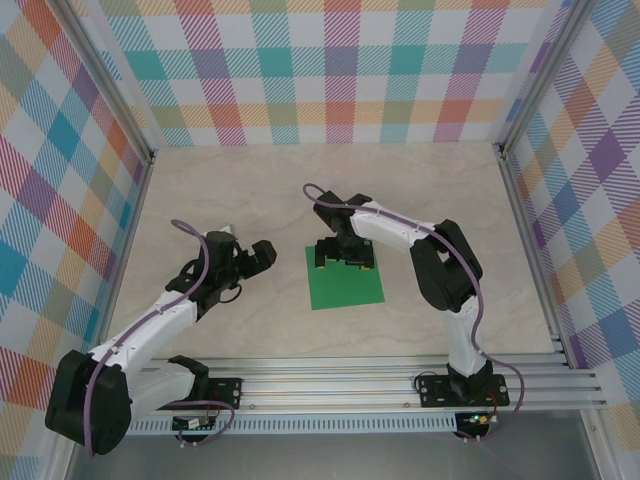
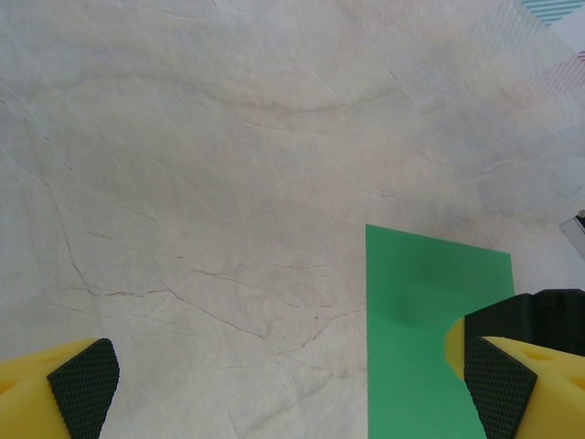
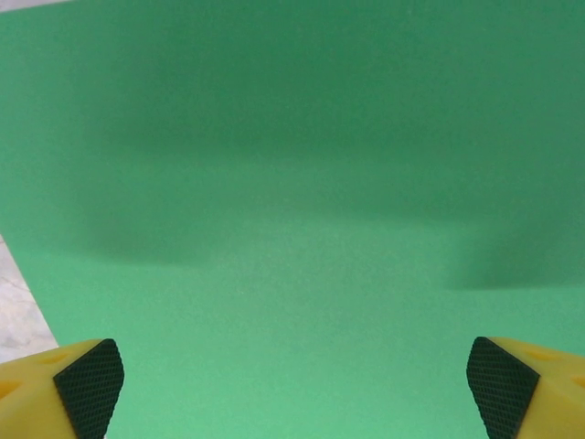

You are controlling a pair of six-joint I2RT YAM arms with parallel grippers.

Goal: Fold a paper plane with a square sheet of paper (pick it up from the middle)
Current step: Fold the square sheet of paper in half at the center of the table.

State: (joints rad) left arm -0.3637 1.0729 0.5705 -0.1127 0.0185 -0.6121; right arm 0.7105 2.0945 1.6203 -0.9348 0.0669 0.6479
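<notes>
- In the top view you see the square sheet of paper (image 1: 346,280) lying flat on the pale counter (image 1: 240,190), near the middle of the frame and a little below centre
- The sheet is bright green; its edges run slightly askew to the frame, with the lower right corner pointing towards the right arm's base
- Your right claw (image 1: 342,262) hangs over the upper edge of the sheet, with the right arm bending in from the right side of the frame
- In the right wrist view the right claw (image 3: 294,389) is spread wide: one yellow finger with a black pad (image 3: 87,384) sits in the lower left corner and the other in the lower right
- Between those fingers the green sheet (image 3: 292,183) spreads across the frame, with soft shadows on it and a sliver of counter (image 3: 14,311) at the left edge; you cannot tell whether the pads touch the paper
- Your left claw (image 1: 266,253) sits to the left of the sheet in the top view, apart from it, pointing towards the sheet's left edge
- In the left wrist view the left claw (image 2: 291,389) is also wide apart and holds nothing, with bare counter (image 2: 228,137) between the fingers
- There the sheet (image 2: 420,311) lies in the lower right, and the right-hand finger (image 2: 512,366) overlaps its corner in the frame
- Chequered walls (image 1: 330,60) in pastel colours stand round the counter
</notes>
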